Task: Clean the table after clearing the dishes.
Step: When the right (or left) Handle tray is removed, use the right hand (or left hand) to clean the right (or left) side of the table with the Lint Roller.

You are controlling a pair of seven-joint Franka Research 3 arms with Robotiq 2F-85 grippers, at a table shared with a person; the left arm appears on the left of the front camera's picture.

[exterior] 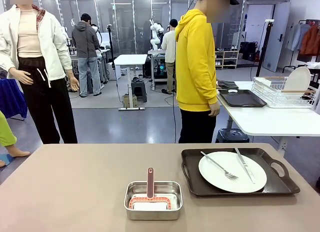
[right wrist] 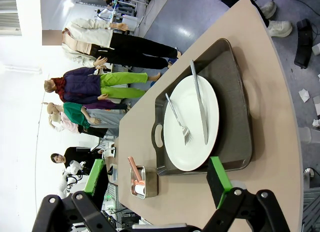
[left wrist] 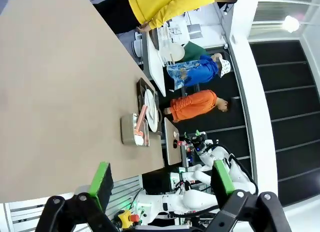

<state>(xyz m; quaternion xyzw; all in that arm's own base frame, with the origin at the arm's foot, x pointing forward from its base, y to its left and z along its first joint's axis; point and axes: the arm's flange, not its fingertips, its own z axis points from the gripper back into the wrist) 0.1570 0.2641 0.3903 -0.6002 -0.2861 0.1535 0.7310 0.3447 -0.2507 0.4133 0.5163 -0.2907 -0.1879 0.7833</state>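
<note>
On the taupe table [exterior: 75,187] a dark handled tray [exterior: 192,162] sits at the right with a round white plate [exterior: 220,179] on it. A fork [exterior: 220,167] and a knife [exterior: 245,165] lie across the plate. In the right wrist view the same plate [right wrist: 192,137] and tray [right wrist: 235,92] lie just beyond my right gripper [right wrist: 156,179], which hangs open and empty above the table. My left gripper [left wrist: 162,179] is open and empty too, well back from the tray [left wrist: 141,87].
A square steel pan [exterior: 153,212] holding a pink-handled brush [exterior: 150,184] stands front centre. A person in a yellow hoodie [exterior: 196,62] stands beyond the far edge, facing a white table [exterior: 270,119] with a dark tray [exterior: 241,98] and a dish rack [exterior: 285,92].
</note>
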